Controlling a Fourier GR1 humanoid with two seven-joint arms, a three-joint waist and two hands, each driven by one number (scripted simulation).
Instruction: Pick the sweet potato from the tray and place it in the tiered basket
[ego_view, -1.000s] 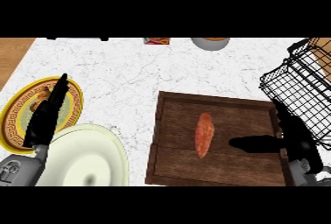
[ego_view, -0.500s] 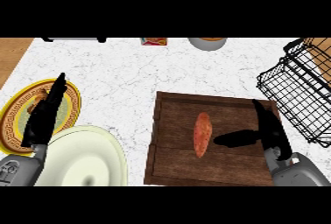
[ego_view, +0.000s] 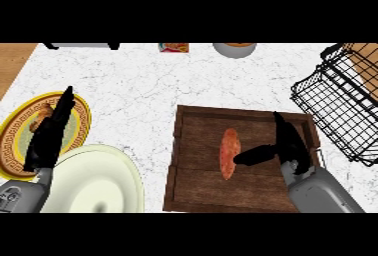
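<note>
White marble table (ego_view: 148, 90) carries a wooden tray (ego_view: 199, 135) where the sweet potato (ego_view: 229, 150) lies. Just beside it hovers the right robot hand (ego_view: 286, 142), released, fingers straight, thumb pointing at it. The left robot hand (ego_view: 52, 132) lies released over a gold-rimmed plate (ego_view: 15, 135). The tiered basket (ego_view: 332, 105) stands right.

Lighting: bright and even across the white table (ego_view: 148, 85), diffuse in character. Shadows: faint, limited to a thin dark line along the left edge of the wooden tray (ego_view: 193, 190). The cream plate (ego_view: 111, 170) shades softly to grey toward its centre. The left hand (ego_view: 52, 132) and right hand (ego_view: 288, 142) read as near-flat black with little surface modelling. The wire basket (ego_view: 332, 100) shows dark against the pale top.
</note>
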